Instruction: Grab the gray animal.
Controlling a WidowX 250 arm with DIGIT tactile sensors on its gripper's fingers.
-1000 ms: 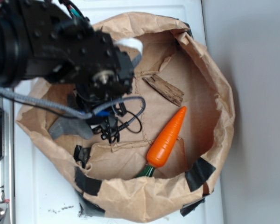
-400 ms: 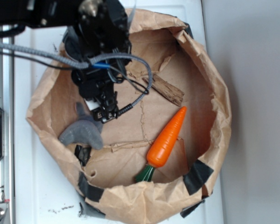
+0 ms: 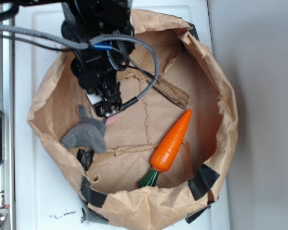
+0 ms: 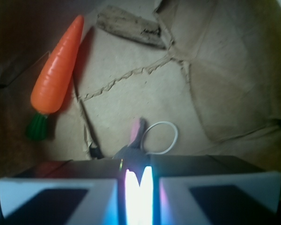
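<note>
arm: reaching down from upper left | hand: fingers nearly together

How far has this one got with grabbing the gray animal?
Approach looks done: the end effector is down inside the paper bag, at the gray animal. Not in hand: the wrist view shows a pink-lined ear and white string loop beyond its empty pads. Left: grasping the animal, then lifting. The carrot lies untouched.

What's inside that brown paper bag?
Inside the paper bag lie an orange carrot, a brown wood chip and a gray plush rabbit. The gripper covers part of the rabbit; only a pink ear tip and its white string loop show past the fingers.
</note>
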